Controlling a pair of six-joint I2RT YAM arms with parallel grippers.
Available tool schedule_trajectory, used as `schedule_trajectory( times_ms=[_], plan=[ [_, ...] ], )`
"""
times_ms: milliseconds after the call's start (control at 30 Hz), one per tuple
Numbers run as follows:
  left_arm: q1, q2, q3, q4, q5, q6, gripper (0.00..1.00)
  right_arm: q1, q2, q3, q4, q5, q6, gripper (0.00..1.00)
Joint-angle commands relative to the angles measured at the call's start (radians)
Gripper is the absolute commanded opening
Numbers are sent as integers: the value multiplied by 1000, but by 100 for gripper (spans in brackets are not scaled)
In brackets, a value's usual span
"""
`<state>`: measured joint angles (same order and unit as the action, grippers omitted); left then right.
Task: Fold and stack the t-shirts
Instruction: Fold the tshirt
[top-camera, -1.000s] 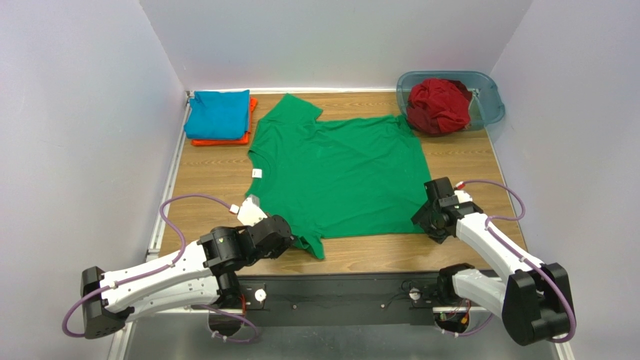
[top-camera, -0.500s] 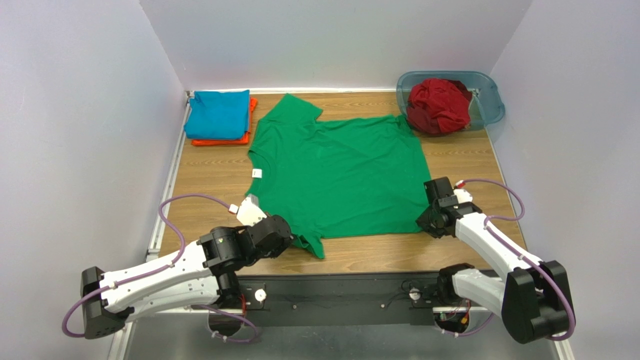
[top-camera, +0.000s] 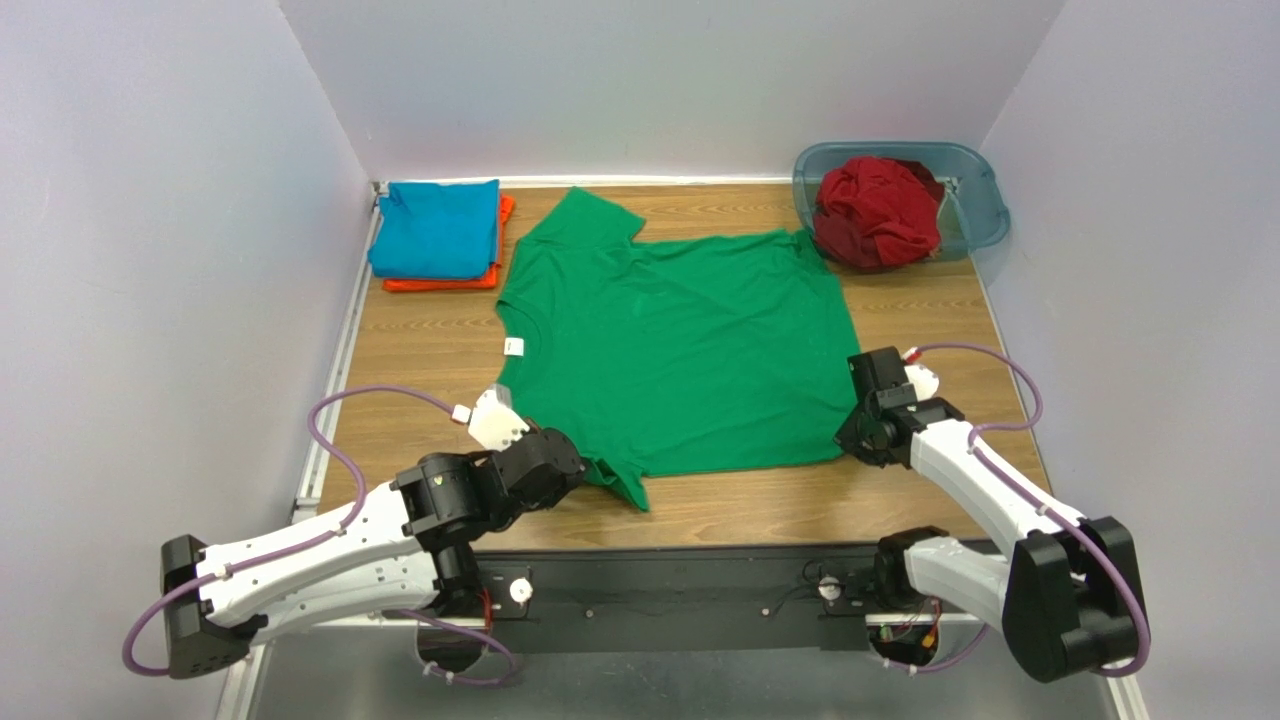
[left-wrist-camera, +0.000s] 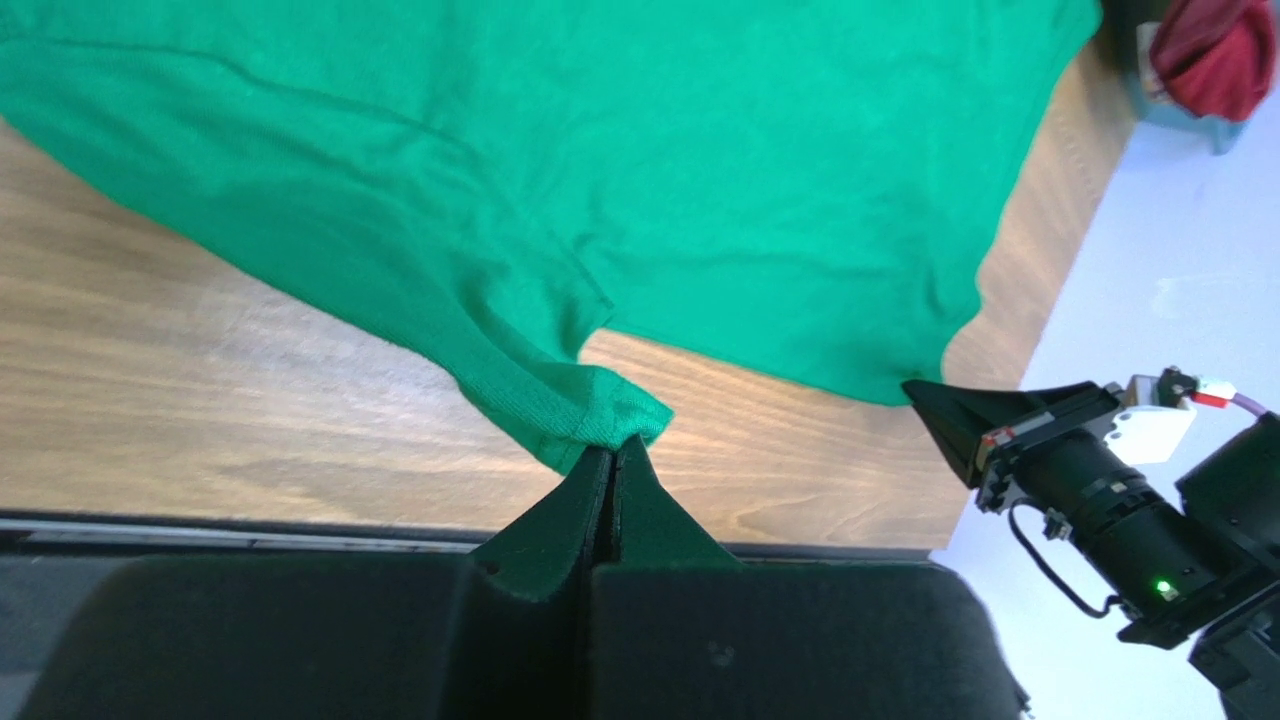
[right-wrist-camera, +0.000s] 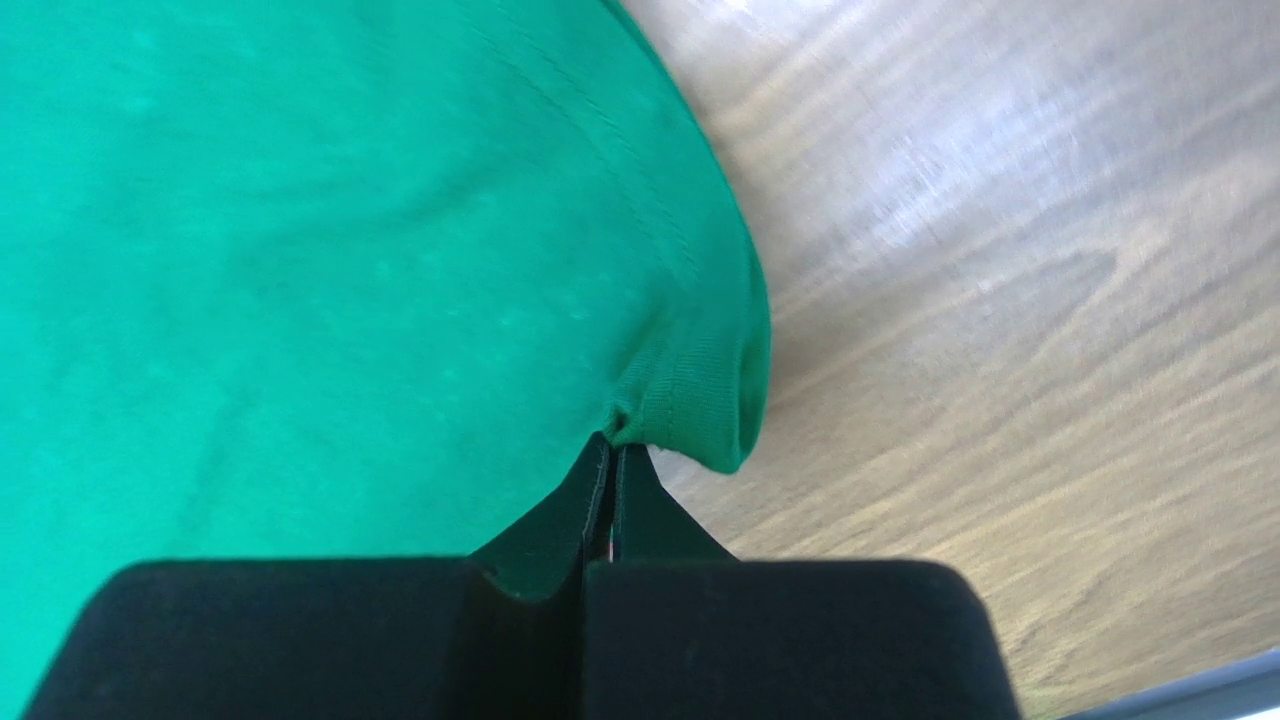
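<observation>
Top external: green t-shirt spread flat on table, white tag — print unreadable. Left gripper clamped on near sleeve; right gripper clamped on hem corner — both fully closed.

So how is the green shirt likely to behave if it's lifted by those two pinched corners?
Probably floppy: the green shirt lies flat and bunches where the left hand and right hand pinch it, so it should sag between them. Likely light: thin cloth, wrinkling softly. Pushed, it would probably crumple, not slide.
</observation>
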<state>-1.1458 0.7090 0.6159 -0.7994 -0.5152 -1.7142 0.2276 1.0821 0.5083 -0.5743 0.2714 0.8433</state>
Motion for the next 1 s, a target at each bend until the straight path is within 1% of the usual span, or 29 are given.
schedule_trajectory(
  times_ms=[0, 167, 233, 267, 300, 367, 433, 467, 500, 633, 733, 967],
  plan=[
    [6, 10, 38, 41, -106, 24, 0, -4, 13, 53, 37, -18, -91, 1],
    [44, 69, 76, 112, -129, 134, 0, -4, 32, 110, 37, -14, -135, 1],
    [93, 96, 91, 144, -126, 175, 0, -5, 38, 119, 37, -17, -147, 1],
    [116, 104, 102, 157, -121, 229, 0, -4, 42, 128, 37, -17, -148, 1],
    [212, 118, 104, 239, -85, 351, 0, -4, 67, 145, 37, -14, -161, 1],
    [276, 127, 104, 320, -56, 415, 0, -4, 91, 164, 37, -5, -171, 1],
    [313, 147, 111, 360, -36, 486, 0, -4, 111, 185, 37, 5, -181, 1],
    [326, 158, 119, 386, -31, 505, 0, -4, 117, 194, 37, 6, -182, 1],
    [352, 167, 126, 391, -28, 521, 0, -4, 125, 202, 37, 8, -182, 1],
    [399, 227, 179, 411, -26, 591, 0, -4, 157, 243, 40, 26, -199, 1],
    [443, 253, 189, 440, -10, 651, 0, -2, 190, 277, 45, 45, -204, 1],
    [521, 294, 203, 569, 29, 794, 0, -4, 262, 341, 80, 45, -202, 1]
  ],
)
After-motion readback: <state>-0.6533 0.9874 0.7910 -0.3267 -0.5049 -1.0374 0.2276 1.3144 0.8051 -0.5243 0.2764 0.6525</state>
